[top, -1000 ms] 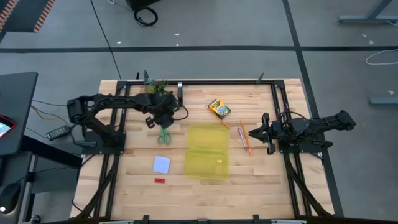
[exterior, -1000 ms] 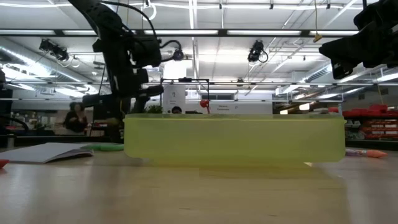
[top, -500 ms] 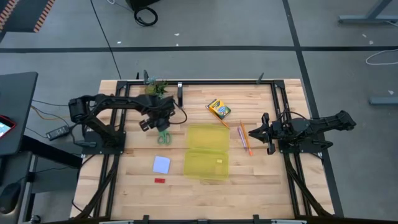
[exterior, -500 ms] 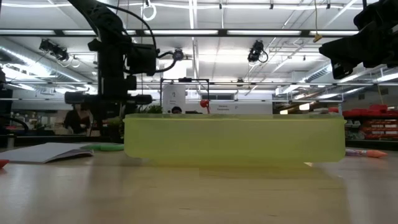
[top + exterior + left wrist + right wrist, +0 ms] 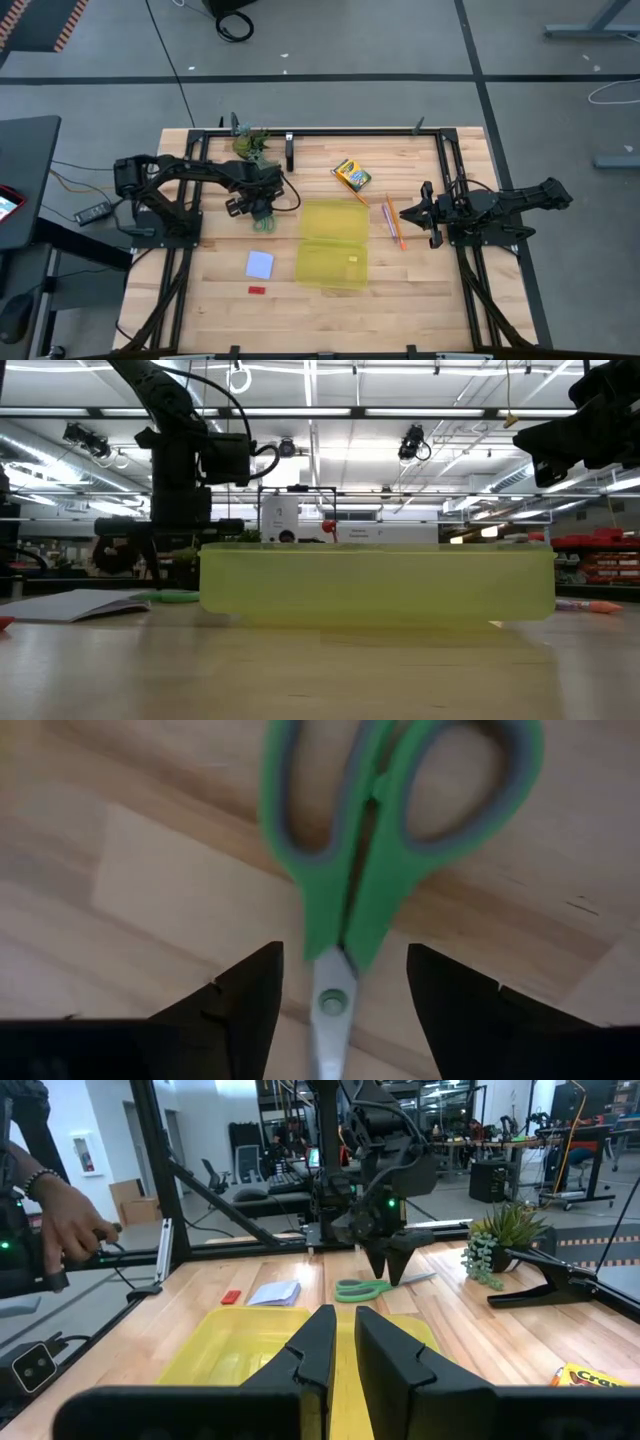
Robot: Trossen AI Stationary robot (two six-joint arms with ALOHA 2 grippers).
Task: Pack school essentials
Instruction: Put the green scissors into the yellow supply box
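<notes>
Left wrist view: green-handled scissors (image 5: 372, 870) flat on wood, pivot between open left pincer (image 5: 340, 995) fingers, ungripped.

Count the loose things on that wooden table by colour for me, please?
Green: 2, the scissors and a leafy clump
Yellow: 2, the flat case and crayon box
Orange: 2, the pencils
Purple: 1, the pen
Blue: 1, the note pad
Red: 1, the eraser
Black: 1, the stapler
Total: 10
</notes>
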